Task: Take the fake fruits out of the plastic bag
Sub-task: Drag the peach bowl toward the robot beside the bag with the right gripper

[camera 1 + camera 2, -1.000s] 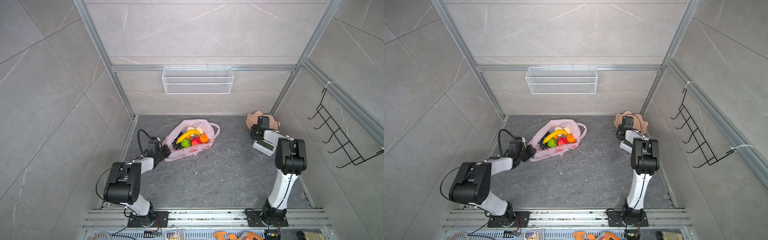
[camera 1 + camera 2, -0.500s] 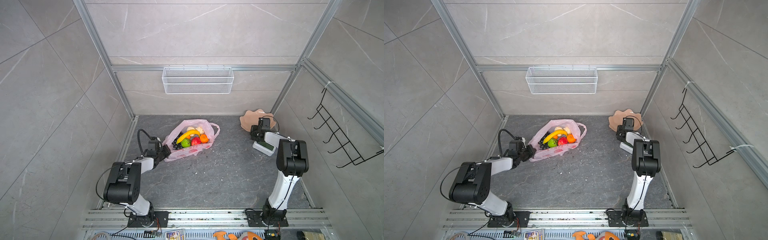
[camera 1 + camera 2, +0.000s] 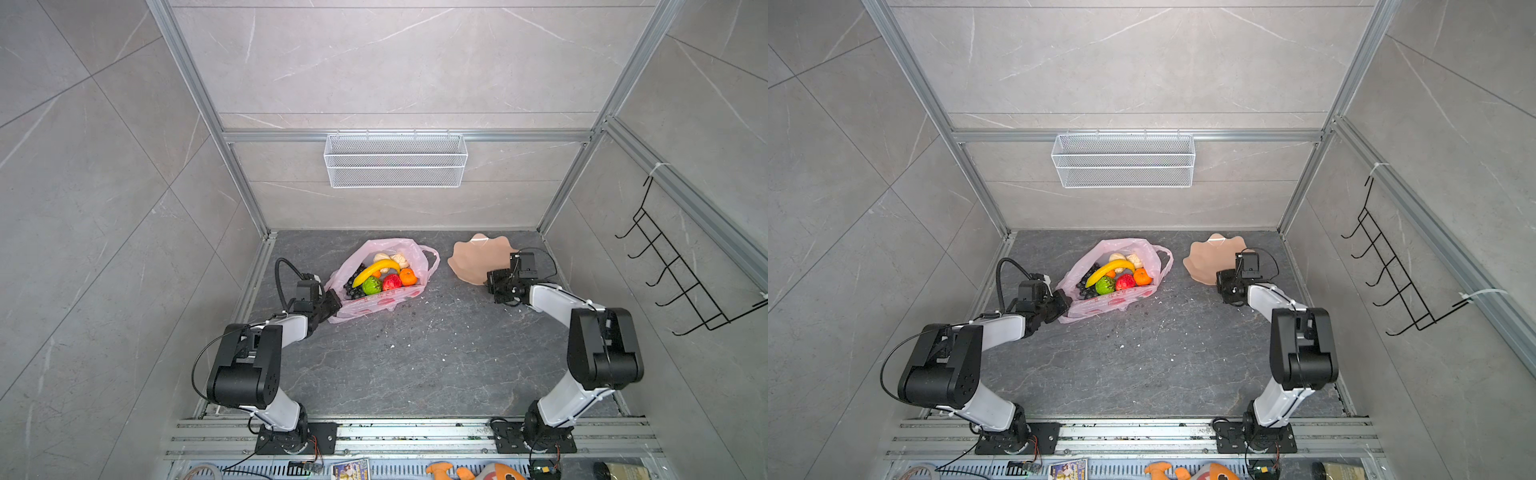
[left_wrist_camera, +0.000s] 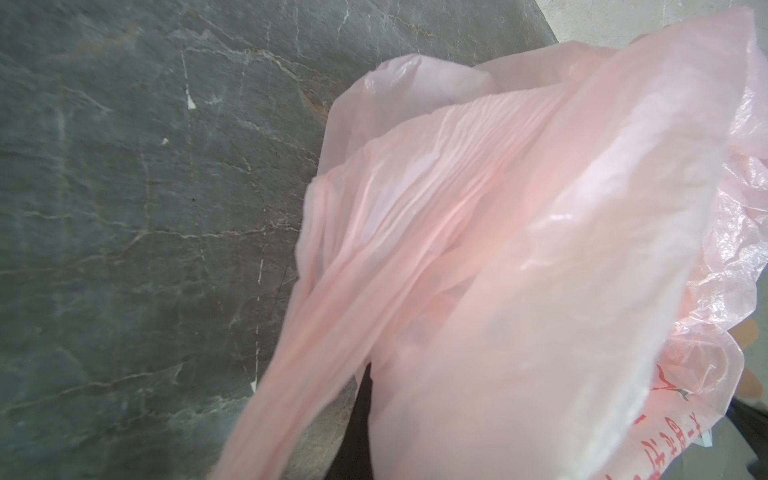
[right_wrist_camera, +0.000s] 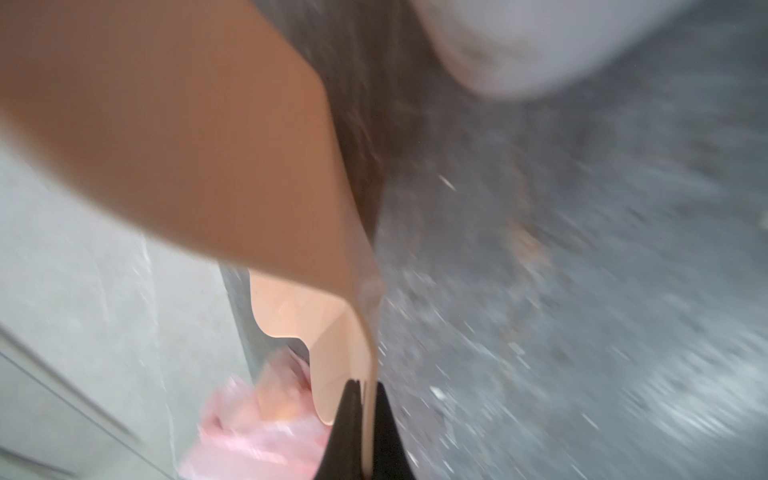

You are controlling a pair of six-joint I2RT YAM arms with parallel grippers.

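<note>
Left fingers [image 3: 332, 301]: centre-left, clenched on the plastic bag [image 3: 376, 306] corner.
Fake fruits [image 3: 380, 276]: centre, all inside the bag.
Right fingers [image 5: 340, 440]: centre-right, pinching the wavy peach dish [image 3: 471, 257] rim.
Advice: land the dish flat just beside the bag mouth.

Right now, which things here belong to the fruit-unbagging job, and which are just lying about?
Job: plastic bag; fake fruits inside it; left pincer, shut on the bag's edge; right pincer, shut on the peach dish's rim.
Lying about: wire basket; black hook rack; orange plush toy at the front.
</note>
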